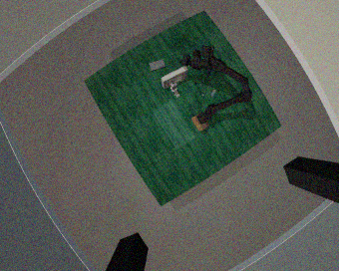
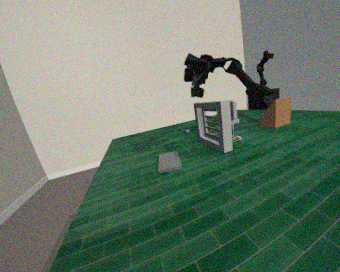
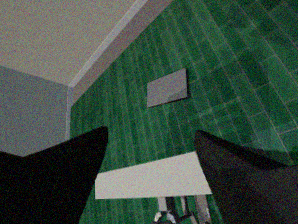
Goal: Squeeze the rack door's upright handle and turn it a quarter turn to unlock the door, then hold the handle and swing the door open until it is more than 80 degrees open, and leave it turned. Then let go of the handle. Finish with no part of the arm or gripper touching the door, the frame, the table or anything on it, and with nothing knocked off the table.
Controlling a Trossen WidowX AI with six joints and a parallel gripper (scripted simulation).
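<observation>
The white rack frame (image 1: 173, 77) (image 2: 228, 131) (image 3: 150, 177) stands upright on the green table. Small grey parts at its far side in the exterior view, with the handle (image 1: 174, 90) (image 2: 236, 121) among them, also show at the bottom edge of the wrist view. Whether the handle is turned is too small to tell, and the door looks close to the frame, its exact angle unclear. My gripper (image 1: 184, 61) (image 2: 197, 92) (image 3: 151, 135) is partly open with nothing between its fingers. It hangs above the rack, near its top end, apart from the handle.
A flat grey plate (image 1: 157, 65) (image 2: 169, 162) (image 3: 168, 88) lies on the table beyond the rack. An orange block (image 1: 198, 123) (image 2: 282, 112) stands near the arm's base. Small pale objects (image 1: 213, 93) lie between the arm and the rack.
</observation>
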